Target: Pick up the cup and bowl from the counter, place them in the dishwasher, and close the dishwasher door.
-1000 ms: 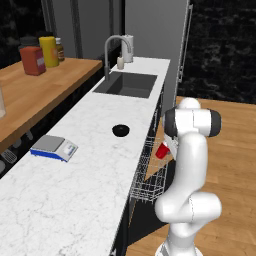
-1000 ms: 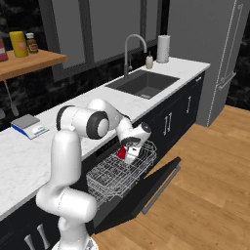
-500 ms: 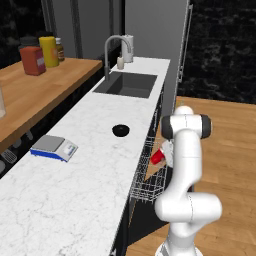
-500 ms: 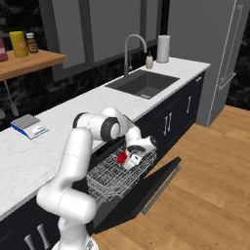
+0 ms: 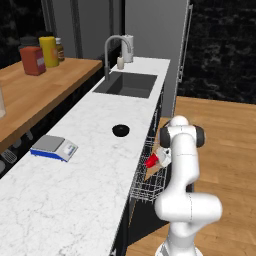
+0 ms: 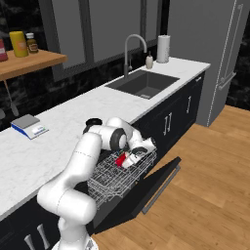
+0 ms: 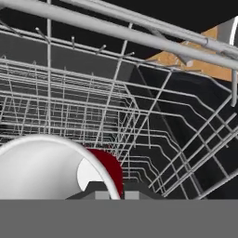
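The cup (image 6: 121, 159) is held clamped at its rim between the fingers of the gripper (image 6: 131, 157), tipped well over on its side, with its red wall and white inside seen just ahead of the fingertips in the hand view (image 7: 56, 169). The jaws are closed hard on the rim. The cup is carried low over the pull-out wire rack (image 6: 113, 176) of the dishwasher (image 6: 124, 193), whose wires spread out beyond and below the fingers; whether the cup already touches a wire cannot be told. The dishwasher door (image 6: 156, 185) lies folded down, out beyond the rack on the far side from the fingers. The bowl (image 5: 120, 130) is left on the counter (image 5: 75, 180), well apart from the fingers and above them.

The step in hand is judged to be the setting down of the cup. If the fingers are opened while the cup is tilted like this, it may roll across the wires or lodge crooked between tines. If the hand is pressed lower, the fingers or the rim may be caught in the wire grid, and the rack could be dragged when the hand is withdrawn.
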